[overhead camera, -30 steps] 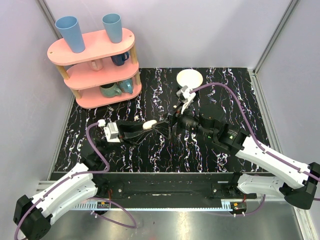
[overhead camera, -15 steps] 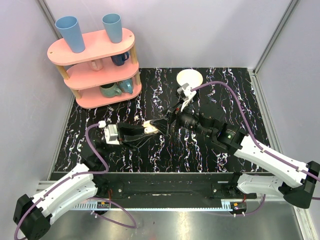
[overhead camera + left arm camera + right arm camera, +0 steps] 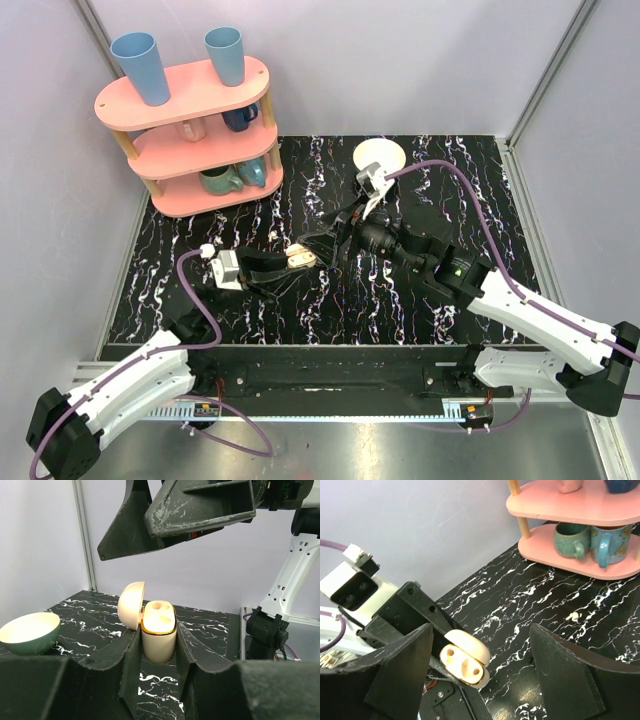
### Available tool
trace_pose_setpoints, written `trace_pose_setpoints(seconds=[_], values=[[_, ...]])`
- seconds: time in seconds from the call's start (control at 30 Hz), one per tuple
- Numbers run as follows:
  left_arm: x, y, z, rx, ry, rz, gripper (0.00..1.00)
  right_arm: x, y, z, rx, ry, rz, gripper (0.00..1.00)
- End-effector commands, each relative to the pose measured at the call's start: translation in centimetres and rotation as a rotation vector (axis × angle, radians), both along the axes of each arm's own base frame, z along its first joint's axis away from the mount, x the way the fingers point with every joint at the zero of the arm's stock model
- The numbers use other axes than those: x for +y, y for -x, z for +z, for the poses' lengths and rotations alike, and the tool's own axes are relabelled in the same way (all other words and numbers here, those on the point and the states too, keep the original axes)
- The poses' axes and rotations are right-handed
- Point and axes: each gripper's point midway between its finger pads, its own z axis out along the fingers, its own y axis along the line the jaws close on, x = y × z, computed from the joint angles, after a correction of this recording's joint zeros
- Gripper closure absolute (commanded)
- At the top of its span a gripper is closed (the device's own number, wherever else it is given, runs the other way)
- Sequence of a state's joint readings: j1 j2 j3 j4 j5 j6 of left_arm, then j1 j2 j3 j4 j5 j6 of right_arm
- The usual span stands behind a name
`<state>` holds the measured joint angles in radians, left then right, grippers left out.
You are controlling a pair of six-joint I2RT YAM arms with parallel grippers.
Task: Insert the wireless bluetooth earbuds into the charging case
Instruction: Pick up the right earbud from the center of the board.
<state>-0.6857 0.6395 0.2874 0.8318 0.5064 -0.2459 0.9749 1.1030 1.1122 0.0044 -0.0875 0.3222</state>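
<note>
White shells over black joints clothe the left arm (image 3: pixel 140 380) and the right arm (image 3: pixel 545 320), a purple cable (image 3: pixel 432 165) loops along each to a white camera block (image 3: pixel 225 268) at the wrist, and the left gripper (image 3: pixel 159 650) and right gripper (image 3: pixel 482 655) are matte black with wedge-shaped jaws, scuffed grey on the right's.

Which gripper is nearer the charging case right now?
Left. The left gripper is shut on the charging case; the right gripper hangs open just above it, not touching.

Cream charging case (image 3: pixel 159 630), hinged lid open, apparently upright in the left gripper (image 3: pixel 159 647).
</note>
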Motion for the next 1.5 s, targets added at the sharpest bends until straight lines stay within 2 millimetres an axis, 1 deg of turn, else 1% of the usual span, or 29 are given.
trace_pose_setpoints(seconds=[0.0, 0.03, 0.1, 0.13, 0.17, 0.2, 0.23, 0.27, 0.3, 0.37, 0.4, 0.43, 0.5, 0.53, 0.67, 0.7, 0.73, 0.77, 0.8, 0.83, 0.87, 0.9, 0.93, 1.0, 1.07, 1.1, 1.3, 1.37, 1.47], values=[[1.0, 0.1, 2.0, -0.043, 0.071, 0.043, 1.00, -1.0, -1.4, 4.0, -0.046, -0.093, -0.100, 0.15], [1.1, 0.1, 2.1, -0.044, 0.072, 0.047, 1.00, -2.2, -2.9, 4.0, -0.036, -0.098, -0.206, 0.14], [1.3, 0.1, 2.0, -0.042, 0.063, 0.061, 1.00, -4.0, -4.7, 3.6, -0.006, -0.112, -0.329, 0.17], [1.4, 0.0, 2.2, -0.044, 0.064, 0.069, 1.00, -5.3, -5.8, 3.3, 0.015, -0.117, -0.404, 0.19], [1.5, 0.0, 2.2, -0.050, 0.058, 0.078, 1.00, -7.2, -7.7, 3.0, 0.038, -0.123, -0.476, 0.20], [1.7, 0.0, 2.0, -0.043, 0.050, 0.085, 1.00, -8.2, -8.6, 1.8, 0.111, -0.127, -0.507, 0.21], [1.9, 0.1, 2.4, -0.050, 0.049, 0.092, 1.00, -8.5, -9.1, 1.1, 0.144, -0.129, -0.498, 0.21], [2.0, 0.0, 2.5, -0.062, 0.041, 0.104, 1.00, -10.6, -11.1, 0.5, 0.167, -0.133, -0.564, 0.23], [2.3, 0.1, 2.6, -0.058, 0.036, 0.116, 1.00, -11.2, -11.9, -0.9, 0.225, -0.118, -0.595, 0.24], [2.8, 0.4, 3.2, -0.084, 0.034, 0.131, 1.00, -11.6, -13.9, -3.2, 0.289, -0.068, -0.617, 0.25], [2.9, 0.4, 3.3, -0.080, 0.023, 0.137, 1.00, -12.4, -15.1, -4.3, 0.312, -0.053, -0.650, 0.26], [3.1, 0.5, 3.6, -0.096, 0.018, 0.146, 1.00, -12.0, -16.1, -6.5, 0.355, -0.014, -0.651, 0.27], [3.5, 0.8, 4.1, -0.107, 0.010, 0.157, 1.00, -12.2, -17.6, -8.6, 0.404, 0.011, -0.673, 0.29], [3.6, 0.9, 4.2, -0.118, -0.001, 0.163, 1.00, -11.9, -18.7, -10.6, 0.446, 0.041, -0.675, 0.30], [4.1, 1.1, 4.0, -0.123, -0.042, 0.182, 1.00, -11.3, -21.6, -15.3, 0.551, 0.120, -0.685, 0.35], [4.2, 1.4, 4.3, -0.132, -0.043, 0.181, 1.00, -11.1, -22.4, -17.8, 0.591, 0.167, -0.700, 0.37], [4.4, 1.4, 4.3, -0.140, -0.048, 0.186, 1.00, -10.8, -23.2, -17.8, 0.592, 0.171, -0.710, 0.38], [4.6, 1.5, 4.5, -0.146, -0.042, 0.194, 1.00, -10.7, -23.8, -18.5, 0.600, 0.187, -0.715, 0.39], [4.7, 1.5, 4.5, -0.148, -0.038, 0.200, 1.00, -10.3, -24.2, -21.2, 0.646, 0.234, -0.711, 0.39], [4.8, 1.5, 4.6, -0.148, -0.034, 0.202, 1.00, -9.8, -25.2, -20.7, 0.642, 0.233, -0.715, 0.39], [4.9, 1.5, 4.7, -0.151, -0.029, 0.206, 1.00, -9.7, -25.7, -21.5, 0.661, 0.249, -0.725, 0.39], [5.0, 1.4, 4.7, -0.147, -0.026, 0.215, 1.00, -9.7, -26.0, -24.1, 0.707, 0.305, -0.739, 0.39], [5.0, 1.3, 4.7, -0.142, -0.025, 0.216, 1.00, -9.4, -27.0, -23.7, 0.705, 0.297, -0.751, 0.40], [4.9, 1.3, 4.7, -0.139, -0.025, 0.213, 1.00, -9.3, -27.9, -25.2, 0.728, 0.328, -0.790, 0.41], [4.9, 1.2, 4.7, -0.134, -0.025, 0.216, 1.00, -8.9, -28.0, -25.9, 0.717, 0.361, -0.826, 0.41], [5.0, 1.1, 4.7, -0.131, -0.022, 0.223, 1.00, -9.2, -28.5, -26.5, 0.711, 0.385, -0.868, 0.41], [5.1, 0.7, 4.8, -0.126, -0.029, 0.245, 1.00, -8.2, -28.7, -29.1, 0.708, 0.487, -0.939, 0.41], [5.1, 0.6, 4.7, -0.121, -0.033, 0.244, 1.00, -7.9, -28.7, -29.4, 0.710, 0.489, -0.953, 0.42], [5.1, 0.7, 4.7, -0.120, -0.032, 0.240, 1.00, -8.1, -28.6, -30.3, 0.720, 0.510, -0.987, 0.43]])
